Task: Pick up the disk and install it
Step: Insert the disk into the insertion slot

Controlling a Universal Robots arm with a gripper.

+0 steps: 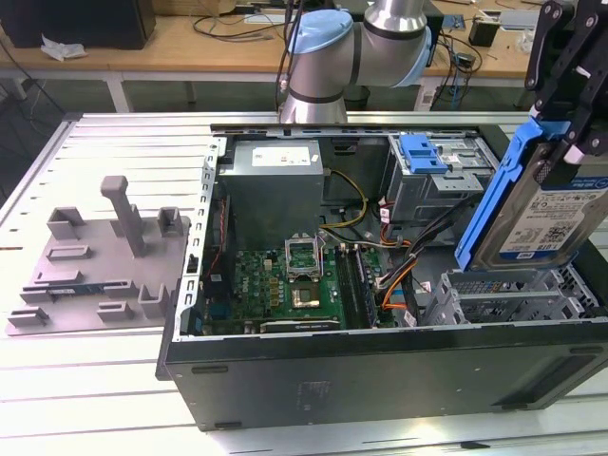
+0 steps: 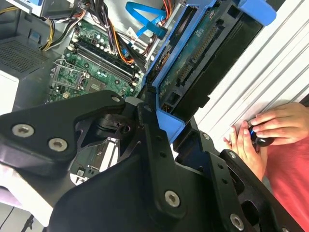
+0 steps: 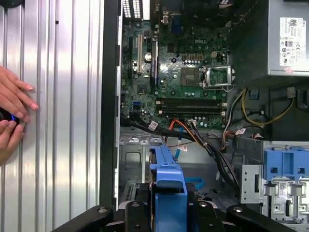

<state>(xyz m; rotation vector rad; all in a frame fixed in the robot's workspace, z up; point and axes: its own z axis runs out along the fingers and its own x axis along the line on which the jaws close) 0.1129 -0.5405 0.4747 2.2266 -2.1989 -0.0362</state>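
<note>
While the black linkage gripper (image 1: 562, 152) clamps its jaws on the silver metal disk in a blue plastic carrier (image 1: 546, 204), it hangs tilted above the grey metal drive cage (image 1: 513, 296). Pick-up done; install in hand. Judgement: seating calls for squaring carrier to cage.

Arm (image 1: 356, 47): silver-grey metal tube, rounded grey joint housings (image 1: 313, 90), glossy light-blue joint cap (image 1: 318, 33). Gripper (image 1: 567, 133) was mostly matte black. In second wrist view, flat bar links (image 2: 63, 125) had rounded ends, one plate broad and angular, others slim; they carried round silver screws (image 2: 22, 129) and recessed socket-head bolt (image 2: 169, 197). In first wrist view, black link ends showed small silver pivot screws (image 3: 102, 210)
</note>
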